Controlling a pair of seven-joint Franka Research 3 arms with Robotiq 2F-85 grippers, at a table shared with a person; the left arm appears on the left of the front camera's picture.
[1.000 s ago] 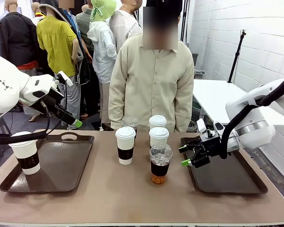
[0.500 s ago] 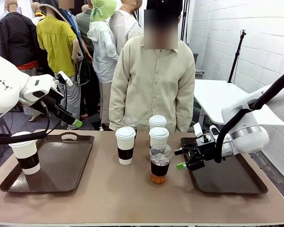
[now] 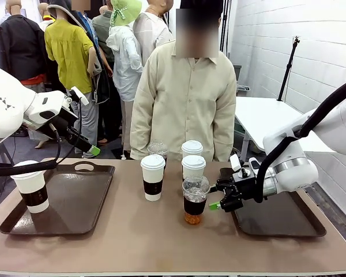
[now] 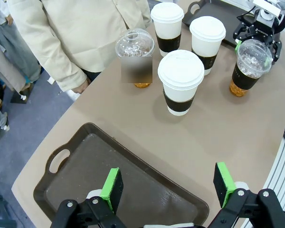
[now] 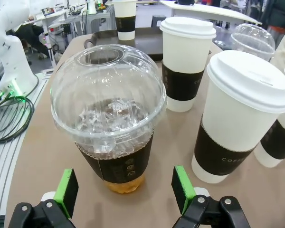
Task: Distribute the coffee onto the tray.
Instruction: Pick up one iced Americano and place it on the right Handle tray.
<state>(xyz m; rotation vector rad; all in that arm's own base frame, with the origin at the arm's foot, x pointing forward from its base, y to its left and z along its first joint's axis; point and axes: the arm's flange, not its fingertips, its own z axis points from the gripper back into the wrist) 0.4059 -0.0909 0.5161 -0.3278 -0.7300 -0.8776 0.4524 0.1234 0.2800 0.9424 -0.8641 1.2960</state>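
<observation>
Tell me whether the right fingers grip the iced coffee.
No, the right fingers stand open, not touching the dome-lidded cup.

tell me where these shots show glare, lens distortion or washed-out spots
Right wrist view: the wide-angle lens swells the near clear dome-lidded cup, and white glints sit on its dome. Left wrist view: sharp across the table, though the white lids look nearly washed out. Front view: even, flat light, with only faint shadows on the table.
</observation>
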